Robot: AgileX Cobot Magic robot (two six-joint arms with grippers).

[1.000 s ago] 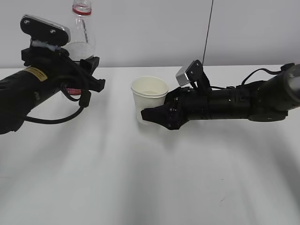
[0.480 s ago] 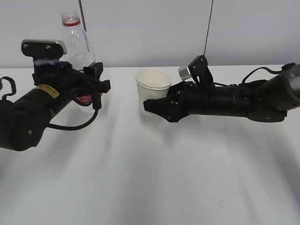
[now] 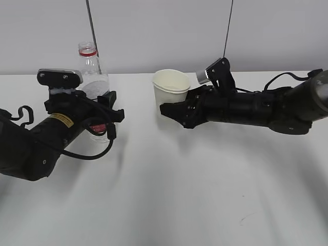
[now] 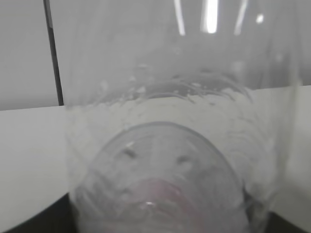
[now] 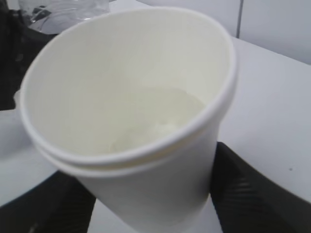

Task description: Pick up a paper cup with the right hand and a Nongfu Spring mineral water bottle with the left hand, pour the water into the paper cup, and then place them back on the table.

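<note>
While both arms reach toward the middle of the white worktop:
Left tool: closed on the Nongfu Spring mineral water bottle, low on its body, near the red label.
Bottle: upright, red neck ring on top, clear wall filling the left wrist view; at the left, well apart from the cup.
Right tool: gripping the paper cup at its lower wall.
Cup: tilted slightly, cream inside visible, above the worktop near the centre.
</note>
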